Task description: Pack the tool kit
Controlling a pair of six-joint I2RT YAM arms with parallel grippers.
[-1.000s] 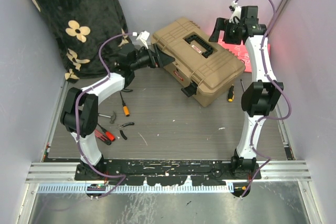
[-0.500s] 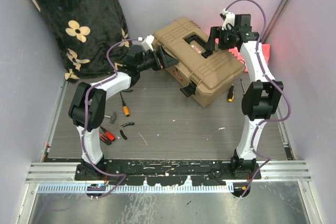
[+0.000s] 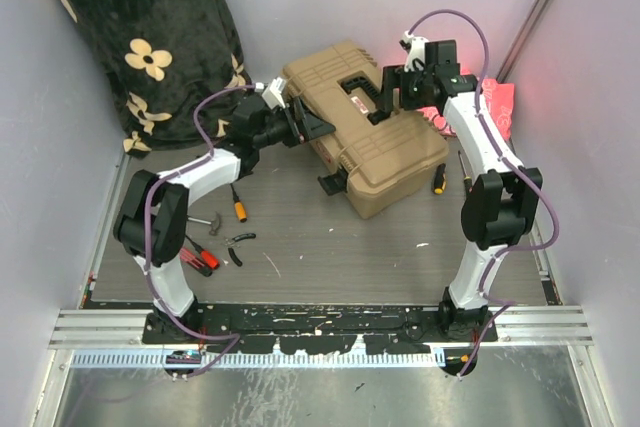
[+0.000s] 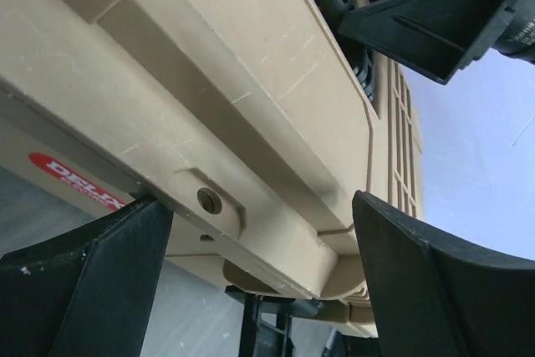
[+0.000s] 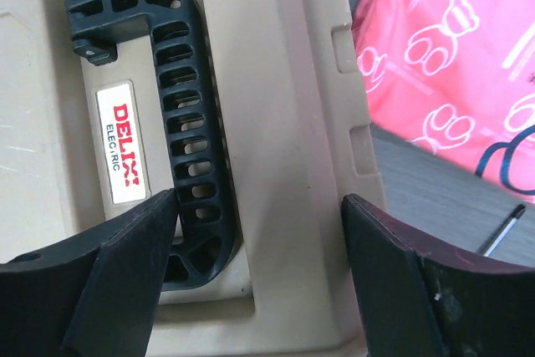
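Mid-table — one toolbox (image 3: 385, 152), left gripper (image 3: 310, 127), right gripper (image 3: 386, 97)

Both arms match: glossy white shells on the left arm (image 3: 205, 169) and right arm (image 3: 482, 137), chunky black joints (image 3: 497, 202), black bases (image 3: 168, 325). A purple cable (image 3: 203, 117) loops loosely along each one. Left tool (image 3: 318, 127) and right tool (image 3: 388, 97) have matte black wedge fingers (image 4: 92, 290), with a little white block (image 3: 272, 90) by each wrist.
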